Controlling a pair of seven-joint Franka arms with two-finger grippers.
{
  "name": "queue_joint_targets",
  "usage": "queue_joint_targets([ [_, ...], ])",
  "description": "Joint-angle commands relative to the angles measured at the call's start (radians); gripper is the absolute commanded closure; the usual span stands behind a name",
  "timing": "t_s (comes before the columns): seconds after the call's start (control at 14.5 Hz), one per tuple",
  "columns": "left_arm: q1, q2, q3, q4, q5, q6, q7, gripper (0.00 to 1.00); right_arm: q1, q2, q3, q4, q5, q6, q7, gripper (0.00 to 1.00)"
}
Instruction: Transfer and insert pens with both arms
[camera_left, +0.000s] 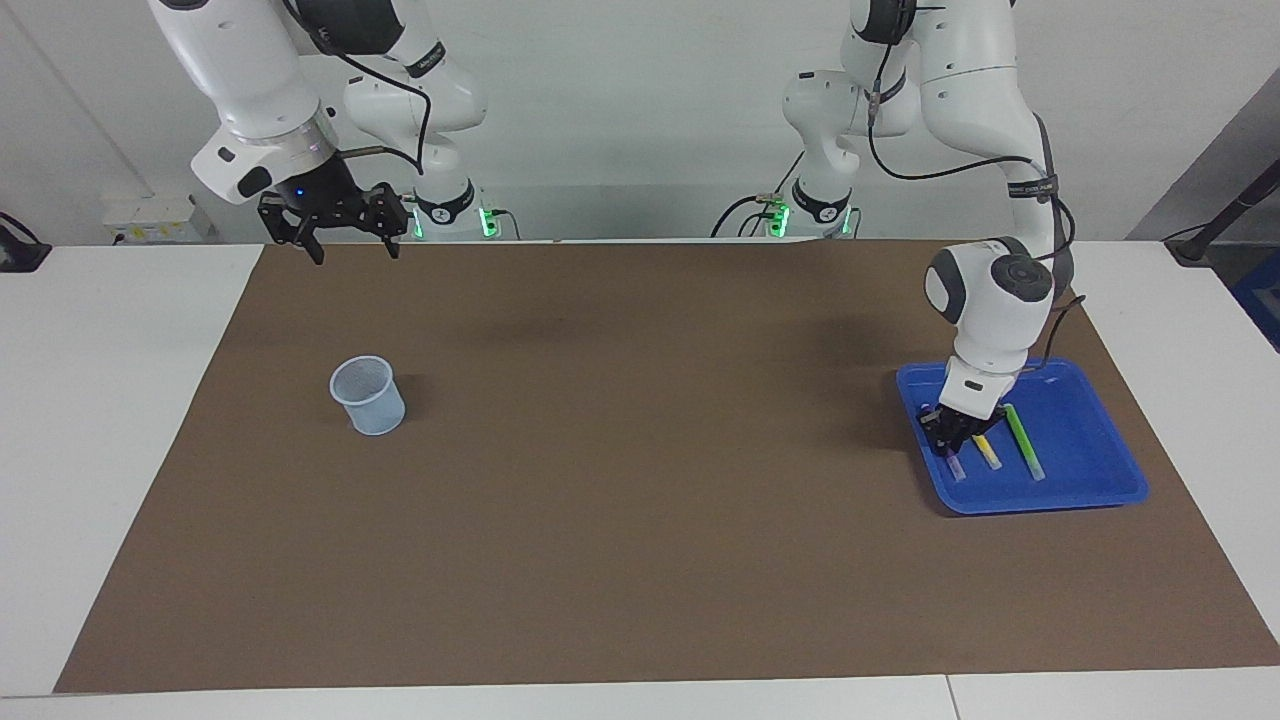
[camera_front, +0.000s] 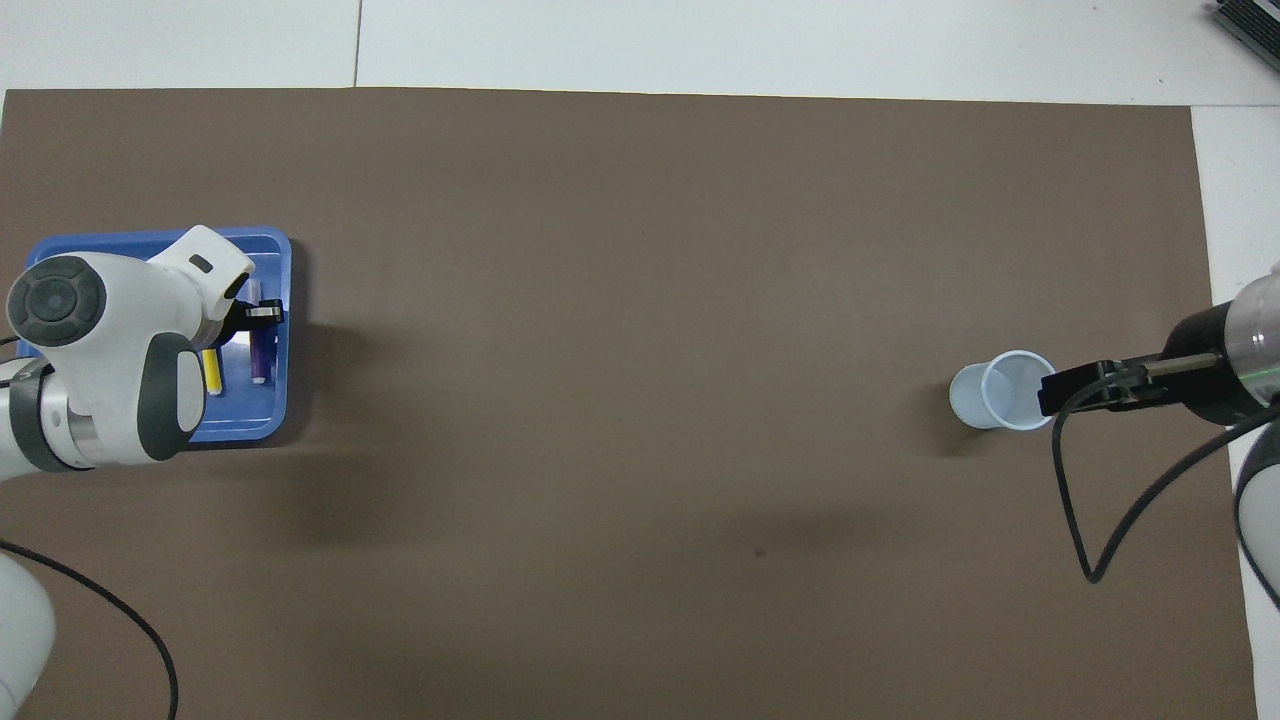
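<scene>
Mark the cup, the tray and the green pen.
cup (camera_left: 368, 397), facing view, on its side wall.
tray (camera_left: 1085, 430), facing view, on its bare floor.
green pen (camera_left: 1021, 435), facing view, on its barrel.

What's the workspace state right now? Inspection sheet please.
Surface: brown mat over white table.
Job's things: purple pen, yellow pen, green pen in blue tray; cup toward the right arm's end.
Clutter: nothing seen.
Grippers: left gripper down in the tray, shut on the purple pen; right gripper open, waiting over the mat's edge.
Cables: black, on both arms.
Surroundings: white wall.
</scene>
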Motion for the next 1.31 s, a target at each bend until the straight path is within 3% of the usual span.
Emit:
queue_joint_targets([
  [0.0, -0.005, 0.039, 0.009, 0.020, -0.011, 0.008, 0.006, 0.99, -0.006, -0.028, 0.001, -0.032, 0.016, 0.020, 0.008, 0.00],
  [1.24, -0.011, 0.025, 0.010, 0.048, -0.013, -0.059, 0.006, 1.00, -0.005, -0.028, 0.003, -0.034, 0.016, 0.018, 0.010, 0.00],
])
